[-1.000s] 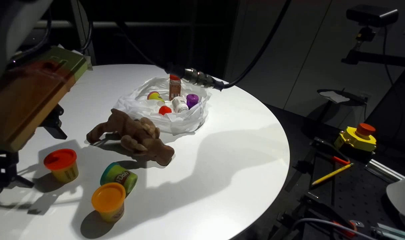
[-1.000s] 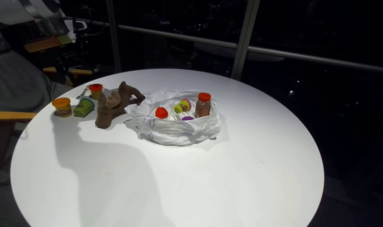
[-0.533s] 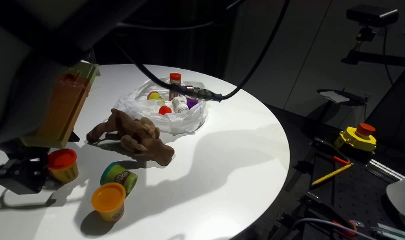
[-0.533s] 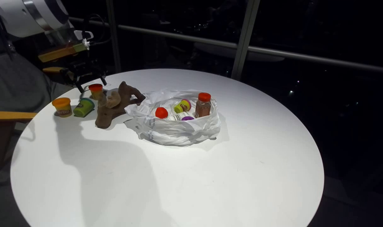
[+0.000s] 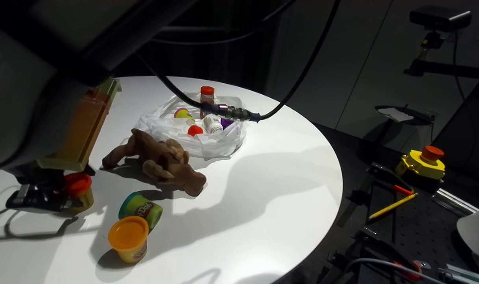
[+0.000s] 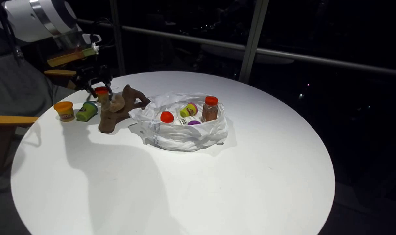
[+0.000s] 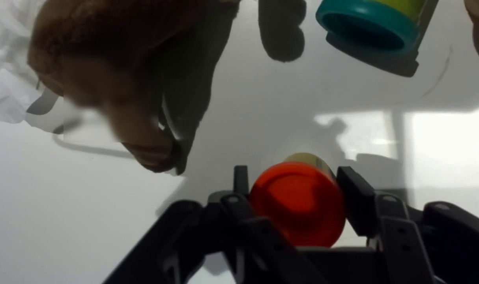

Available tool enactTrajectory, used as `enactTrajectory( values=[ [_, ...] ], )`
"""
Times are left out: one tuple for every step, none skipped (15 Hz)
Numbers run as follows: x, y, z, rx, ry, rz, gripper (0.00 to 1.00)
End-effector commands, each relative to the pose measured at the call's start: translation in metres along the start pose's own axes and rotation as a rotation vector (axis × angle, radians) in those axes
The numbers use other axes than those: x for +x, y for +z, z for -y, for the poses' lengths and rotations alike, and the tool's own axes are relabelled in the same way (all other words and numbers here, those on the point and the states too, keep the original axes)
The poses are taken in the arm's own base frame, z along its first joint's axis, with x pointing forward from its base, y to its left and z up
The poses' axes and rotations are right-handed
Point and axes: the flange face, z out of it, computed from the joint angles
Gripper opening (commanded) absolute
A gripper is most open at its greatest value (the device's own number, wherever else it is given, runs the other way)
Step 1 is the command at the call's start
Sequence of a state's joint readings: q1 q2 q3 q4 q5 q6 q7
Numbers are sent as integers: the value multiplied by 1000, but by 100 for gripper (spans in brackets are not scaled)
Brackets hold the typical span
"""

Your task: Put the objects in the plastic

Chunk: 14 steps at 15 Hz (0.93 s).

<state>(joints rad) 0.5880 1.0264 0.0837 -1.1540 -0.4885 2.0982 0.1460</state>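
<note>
My gripper [image 7: 296, 193] is closing on the red-lidded yellow tub [image 7: 298, 213], with a finger touching each side near the lid. This tub also shows in both exterior views [image 5: 83, 189] [image 6: 102, 95], at or just above the table. A green tub with a teal lid [image 5: 146, 213] lies on its side, close to an upright orange-lidded tub [image 5: 128, 238]. A brown plush animal [image 5: 152, 157] lies between the tubs and the open white plastic bag [image 6: 185, 140]. In the bag are a red-capped bottle [image 6: 210, 112], a yellow tub [image 6: 189, 110], a white bottle [image 6: 184, 121] and red and purple things.
The round white table [image 6: 250, 182] holds everything, and its edge curves close to the orange-lidded tub. A wooden chair arm [image 6: 12, 119] stands beside the edge. A cable [image 5: 231, 112] hangs in front of the bag in an exterior view.
My gripper has come down over the red-lidded tub and its fingers have closed in on it. The tub has shifted slightly. The other objects have not moved.
</note>
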Motion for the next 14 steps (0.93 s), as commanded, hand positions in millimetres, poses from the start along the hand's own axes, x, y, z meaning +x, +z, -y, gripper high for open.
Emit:
enactTrajectory(
  values=[
    [3,-12,-24,-3,35,-44,30],
    [-1,-17,-33,-16,67,-31,29],
    [-4,-24,-43,-21,101,-35,28],
    [-8,-36,-55,-30,151,-48,28],
    [-13,-53,-69,-38,223,-67,28],
    [-18,-66,-81,-51,272,-78,28],
    [-26,-81,-95,-66,329,-85,28],
    [-33,-95,-109,-78,387,-87,28],
    [-43,-101,-124,-96,443,-84,28],
    [-52,-106,-138,-115,497,-79,28],
    [-59,-107,-150,-137,549,-74,28],
    [-70,-102,-162,-159,600,-60,28],
    [-79,-93,-173,-174,652,-45,28],
    [-88,-81,-183,-197,701,-32,28]
  ],
)
